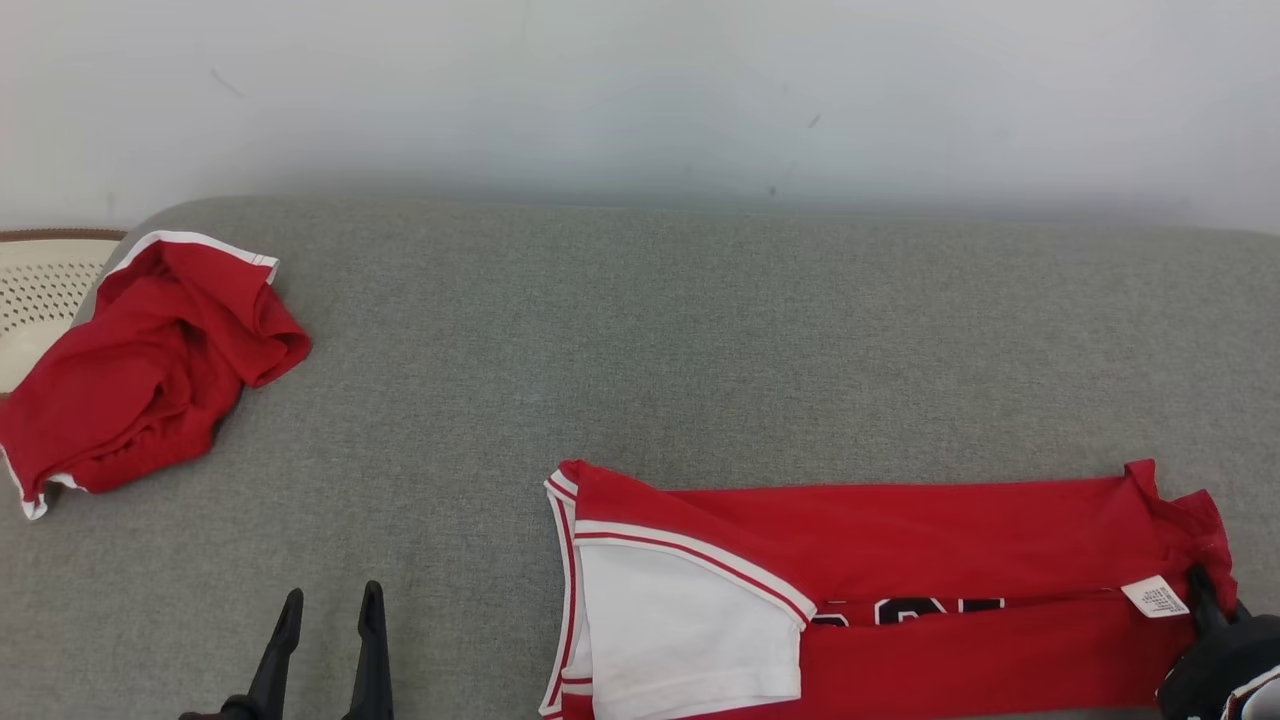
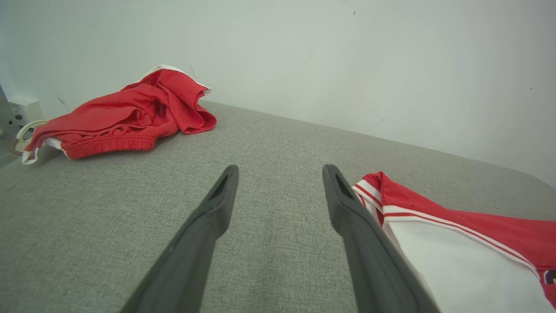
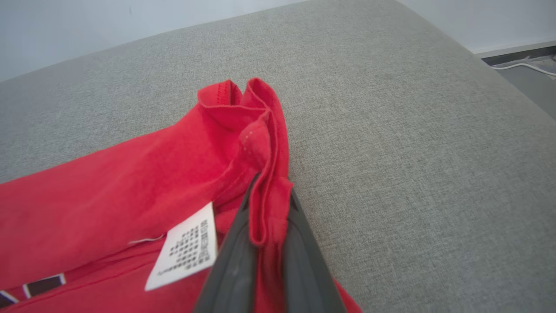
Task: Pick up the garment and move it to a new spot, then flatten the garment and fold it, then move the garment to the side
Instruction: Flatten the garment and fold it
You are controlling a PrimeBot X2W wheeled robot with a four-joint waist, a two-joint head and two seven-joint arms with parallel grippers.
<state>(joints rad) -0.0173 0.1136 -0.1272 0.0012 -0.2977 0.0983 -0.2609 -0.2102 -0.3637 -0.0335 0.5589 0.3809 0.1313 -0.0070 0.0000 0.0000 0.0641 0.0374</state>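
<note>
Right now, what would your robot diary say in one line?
jersey: partly folded | right fingers: shut on jersey corner | left fingers: open, empty | shorts: crumpled, far left

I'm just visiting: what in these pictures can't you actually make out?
- Jersey: its lower part is cut off by the head view's bottom edge; its black lettering is half covered by a fold.
- Label: print too small to read in the right wrist view.
- Cream perforated object: cut by the head view's left edge, partly behind the red shorts.
</note>
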